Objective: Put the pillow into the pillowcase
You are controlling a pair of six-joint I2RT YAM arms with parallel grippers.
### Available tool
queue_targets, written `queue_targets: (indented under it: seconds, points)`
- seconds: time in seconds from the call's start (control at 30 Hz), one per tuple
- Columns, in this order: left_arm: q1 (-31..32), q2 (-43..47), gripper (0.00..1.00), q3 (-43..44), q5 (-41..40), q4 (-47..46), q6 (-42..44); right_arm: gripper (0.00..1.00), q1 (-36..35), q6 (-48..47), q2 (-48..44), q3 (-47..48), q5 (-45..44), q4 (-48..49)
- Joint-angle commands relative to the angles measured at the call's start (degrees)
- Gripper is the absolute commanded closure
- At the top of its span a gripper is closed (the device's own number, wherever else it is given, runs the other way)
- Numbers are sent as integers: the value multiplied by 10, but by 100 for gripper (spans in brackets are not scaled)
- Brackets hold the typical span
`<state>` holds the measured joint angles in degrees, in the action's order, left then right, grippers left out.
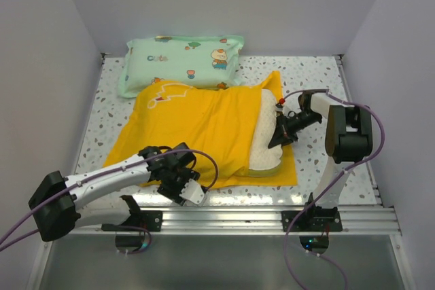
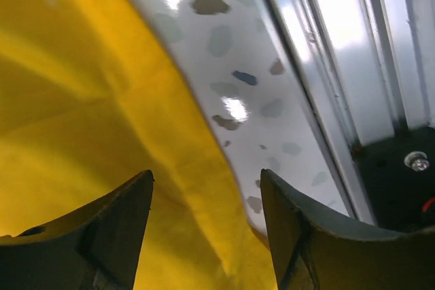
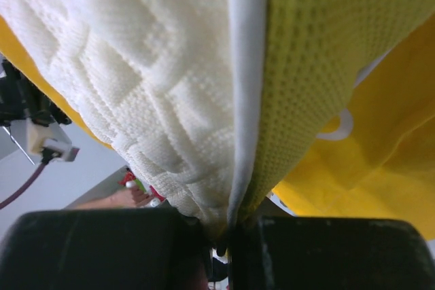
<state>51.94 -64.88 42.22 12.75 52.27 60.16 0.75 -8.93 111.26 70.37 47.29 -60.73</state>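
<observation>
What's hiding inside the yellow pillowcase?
The cream-white pillow; only its right end pokes out, pinched by the right gripper. The pillowcase covers the rest.

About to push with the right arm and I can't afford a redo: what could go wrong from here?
1. The right claw is shut on just the edge of the pillow; a push might buckle it or slip the grip.
2. The left claw stands open over the near edge of the pillowcase, holding nothing, so the case may slide along instead of taking the pillow in.

Textured cloth pillow [image 3: 136, 66], glossy speckled tabletop [image 2: 248, 59]
</observation>
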Motion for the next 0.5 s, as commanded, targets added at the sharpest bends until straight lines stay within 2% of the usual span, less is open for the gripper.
queue_targets:
  seconds: [0.0,0.13,0.3,0.47]
  points:
    - [25,-12,31,-37,-14,36,51,100,-1,14,-8,0,6,31]
    - [38,-48,28,-74,-70,-58,41,100,-1,10,-6,6,2,23]
    - [38,-53,28,-114,-114,-165,47,100,-1,0,-6,-1,-6,20]
    - [38,-83,40,-103,-118,-229,56,100,-2,-2,9,-7,3,18]
